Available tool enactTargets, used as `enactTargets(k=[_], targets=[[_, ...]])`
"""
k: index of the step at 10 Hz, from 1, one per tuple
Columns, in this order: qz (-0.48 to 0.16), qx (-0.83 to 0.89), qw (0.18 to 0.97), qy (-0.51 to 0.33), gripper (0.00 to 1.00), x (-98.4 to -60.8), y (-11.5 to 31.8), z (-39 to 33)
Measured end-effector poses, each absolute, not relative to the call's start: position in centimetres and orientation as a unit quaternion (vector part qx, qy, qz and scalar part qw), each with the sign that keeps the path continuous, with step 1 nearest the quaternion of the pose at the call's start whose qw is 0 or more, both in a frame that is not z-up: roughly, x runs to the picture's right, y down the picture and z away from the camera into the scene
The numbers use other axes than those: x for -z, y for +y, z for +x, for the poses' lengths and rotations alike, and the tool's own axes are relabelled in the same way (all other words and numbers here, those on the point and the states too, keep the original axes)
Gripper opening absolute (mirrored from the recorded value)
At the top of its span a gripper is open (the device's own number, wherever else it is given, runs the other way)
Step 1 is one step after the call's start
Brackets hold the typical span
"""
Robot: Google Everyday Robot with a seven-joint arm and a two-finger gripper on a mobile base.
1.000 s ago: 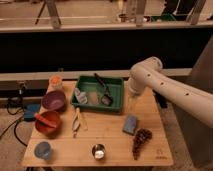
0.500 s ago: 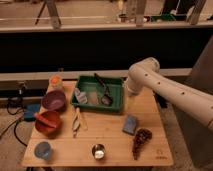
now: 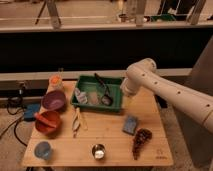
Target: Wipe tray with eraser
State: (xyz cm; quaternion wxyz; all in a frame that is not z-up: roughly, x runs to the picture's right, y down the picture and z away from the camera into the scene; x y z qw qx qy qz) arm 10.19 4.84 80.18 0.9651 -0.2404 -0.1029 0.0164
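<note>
One wooden table [image 3: 107, 131], green tray [image 3: 114, 80] atop, tool [image 3: 124, 95] at its edge, grip unclear, dark wall behind.

The arm [image 3: 172, 94] is a thick, smooth, off-white tube with rounded joints and small dark dots along its side. Its pale gripper [image 3: 126, 99] sits by the right rim of the green tray [image 3: 86, 78].

Dim warm light, brightest band at 12 o'clock; dark middle, faint shadows. Gripper [image 3: 123, 98] at tray [image 3: 95, 78] 3 o'clock rim, washed pale.
</note>
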Motion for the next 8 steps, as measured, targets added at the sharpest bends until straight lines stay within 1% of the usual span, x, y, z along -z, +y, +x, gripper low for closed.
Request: enactTargets(k=[1, 2, 3, 4, 5, 6, 8], targets=[[-0.242, -0.016, 0.965, -0.104, 0.53, -80.4, 4.9, 10.0], [-0.242, -0.001, 0.964, -0.107, 0.53, -80.5, 4.6, 9.6], [-0.238, 0.033, 0.964, -0.115, 0.59, -80.8, 4.2, 8.9], [-0.231, 0.077, 0.962, -0.125, 0.7, -81.3, 3.5, 7.9], [-0.224, 0.107, 0.96, -0.13, 0.77, -81.8, 2.7, 7.1], [-0.217, 0.133, 0.958, -0.135, 0.8, -82.3, 1.9, 6.5], [-0.199, 0.176, 0.955, -0.131, 0.8, -83.1, 0.6, 5.7]])
